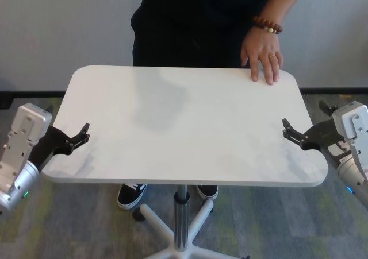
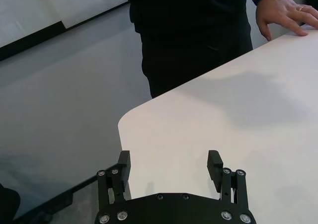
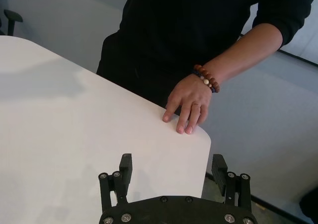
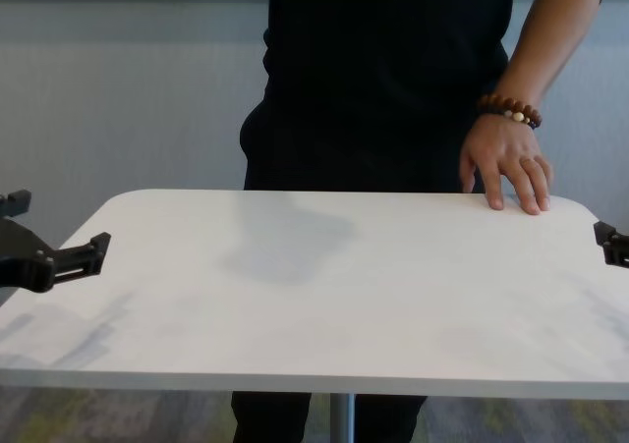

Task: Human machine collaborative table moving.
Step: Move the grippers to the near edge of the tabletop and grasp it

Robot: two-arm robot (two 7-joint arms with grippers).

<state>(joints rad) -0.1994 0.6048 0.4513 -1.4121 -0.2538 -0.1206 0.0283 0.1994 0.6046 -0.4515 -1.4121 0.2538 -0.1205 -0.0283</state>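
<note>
The white table [image 1: 184, 127] stands in front of me on a silver centre pole [image 1: 181, 213]. The human [image 1: 195, 23], in black, stands at its far side with one hand [image 1: 263, 55] flat on the far right corner; a brown bead bracelet [image 1: 267, 24] is on that wrist. My left gripper [image 1: 82, 134] is open at the table's left edge, its fingers spread over the top in the left wrist view [image 2: 169, 164]. My right gripper [image 1: 287, 130] is open at the right edge, also in the right wrist view [image 3: 172, 167]. Neither grips the table.
The table's white star base [image 1: 172, 236] stands on grey carpet. The human's black shoes [image 1: 131, 194] are under the top. A grey wall with a dark skirting [image 1: 336, 90] runs behind. A black chair part [image 3: 11, 16] shows at the far side.
</note>
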